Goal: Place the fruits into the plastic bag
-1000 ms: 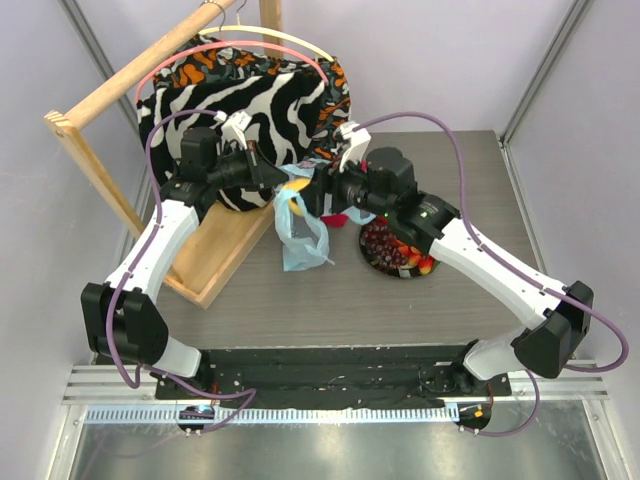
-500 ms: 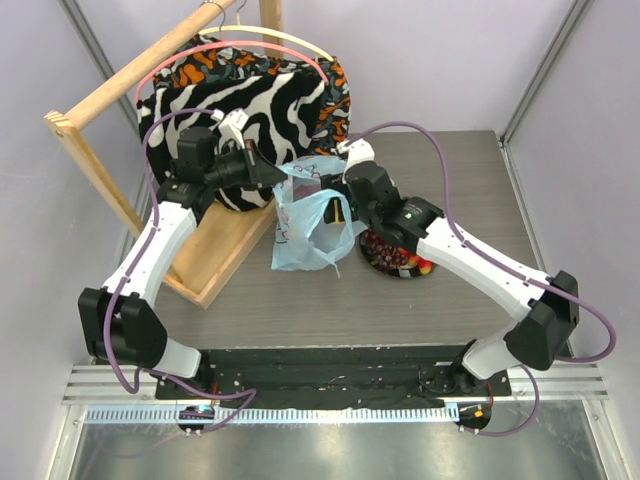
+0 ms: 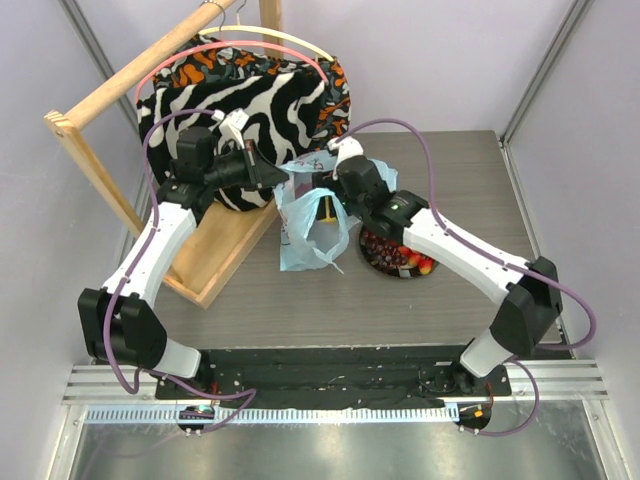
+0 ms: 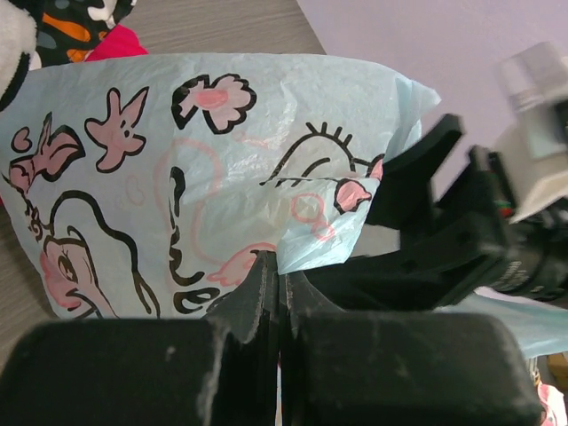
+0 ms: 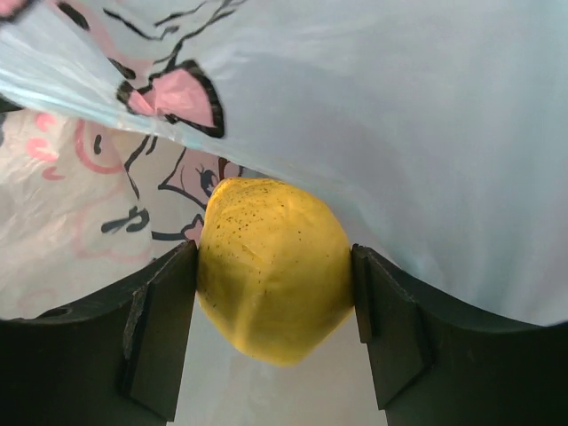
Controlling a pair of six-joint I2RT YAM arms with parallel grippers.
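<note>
The light-blue plastic bag [image 3: 305, 225] printed with a cartoon girl hangs open at the table's middle. My left gripper [image 3: 287, 176] is shut on its rim and holds it up; the wrist view shows the printed film [image 4: 213, 177] pinched between the closed tips [image 4: 280, 271]. My right gripper [image 3: 327, 205] reaches into the bag mouth, shut on the yellow fruit [image 5: 273, 266], with bag film all around it [image 5: 417, 133]. The yellow fruit shows as a small yellow spot in the top view [image 3: 327, 215]. The other fruits [image 3: 400, 255], red and dark, lie on the dark round plate [image 3: 375, 265] right of the bag.
A wooden frame [image 3: 120, 85] with hangers carries a zebra-striped fabric [image 3: 250, 105] behind the left arm. A red cloth [image 4: 115, 43] peeks out behind the bag. The table's right edge [image 3: 510, 180] lies beyond the plate.
The bag has been spread open and hangs wider. My right gripper has moved left and down into the bag mouth with the yellow fruit. The left gripper has stayed holding the rim.
</note>
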